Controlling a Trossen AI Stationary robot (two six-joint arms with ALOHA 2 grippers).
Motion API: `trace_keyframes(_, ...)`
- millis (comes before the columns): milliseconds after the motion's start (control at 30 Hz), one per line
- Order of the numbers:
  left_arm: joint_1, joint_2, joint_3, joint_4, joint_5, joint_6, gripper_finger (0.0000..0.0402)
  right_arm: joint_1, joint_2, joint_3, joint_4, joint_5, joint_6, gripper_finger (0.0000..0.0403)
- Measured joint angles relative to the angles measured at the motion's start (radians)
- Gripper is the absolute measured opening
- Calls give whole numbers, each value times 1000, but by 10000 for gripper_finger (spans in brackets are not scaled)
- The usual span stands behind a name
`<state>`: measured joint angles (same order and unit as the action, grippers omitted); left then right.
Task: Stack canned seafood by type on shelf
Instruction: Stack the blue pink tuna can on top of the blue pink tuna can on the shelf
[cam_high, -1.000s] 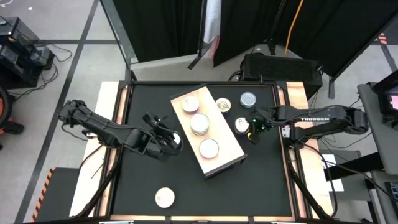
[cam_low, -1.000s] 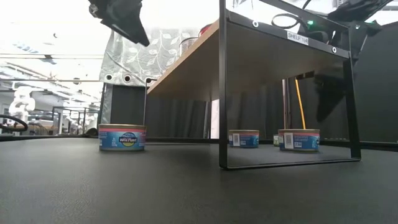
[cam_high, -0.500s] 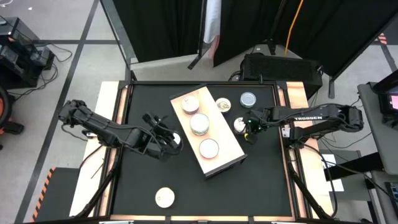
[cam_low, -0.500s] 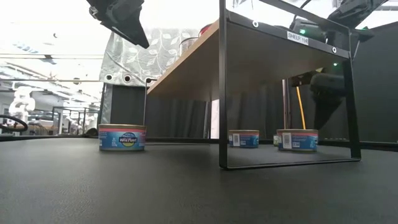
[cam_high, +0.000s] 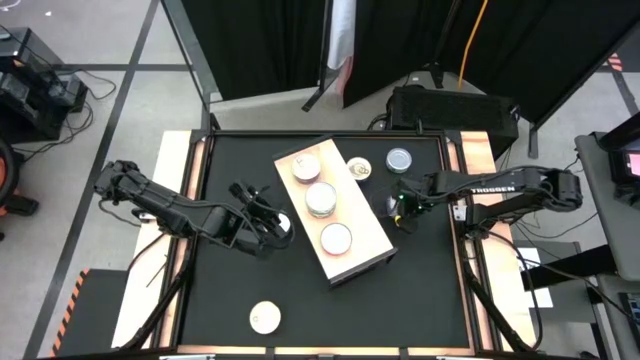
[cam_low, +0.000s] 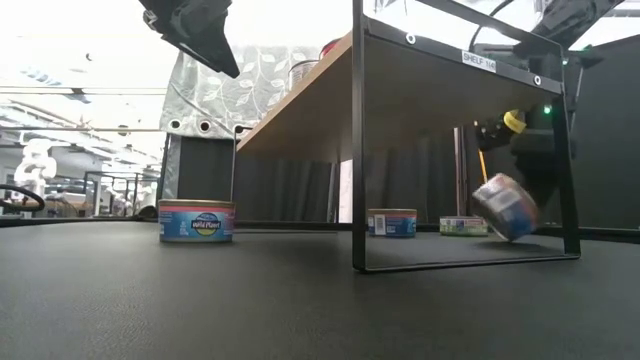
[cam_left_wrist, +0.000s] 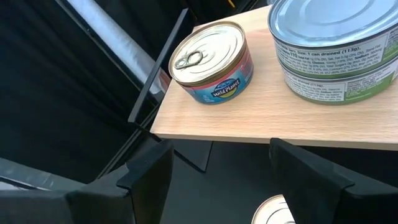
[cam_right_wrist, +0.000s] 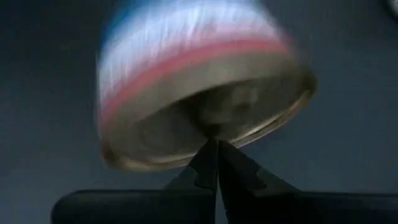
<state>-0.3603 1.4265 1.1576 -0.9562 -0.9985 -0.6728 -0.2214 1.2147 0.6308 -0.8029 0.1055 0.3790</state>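
Right gripper, fingers pinched shut, tips a can off the tabletop beside the shelf, probably nudging it; left gripper hovers wide open alongside.

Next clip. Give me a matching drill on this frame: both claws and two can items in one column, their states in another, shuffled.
1. left claw
2. right claw
3. green-label cans
4. can by the right claw

A. tilted
B. open
C. shut
D. stacked on the shelf

Pairs: 1-B, 2-C, 3-D, 4-A
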Motion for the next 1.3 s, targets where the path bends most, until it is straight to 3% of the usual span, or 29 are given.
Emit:
trace_keyframes(467, 0, 0, 0, -18, 3, -1, 267, 1, -21, 1, -113, 12, 95, 6)
trace_keyframes(900, 0, 0, 0, -22, 8, -1, 267, 1, -287, 22, -273, 65, 208, 13)
trace_keyframes(1167, 0, 0, 0, -22, 8, 7, 267, 61, -382, 60, -197, -35, 311, 77)
trace_keyframes(1300, 0, 0, 0, -23, 8, 7, 267, 135, -375, 62, -92, -24, 396, 122)
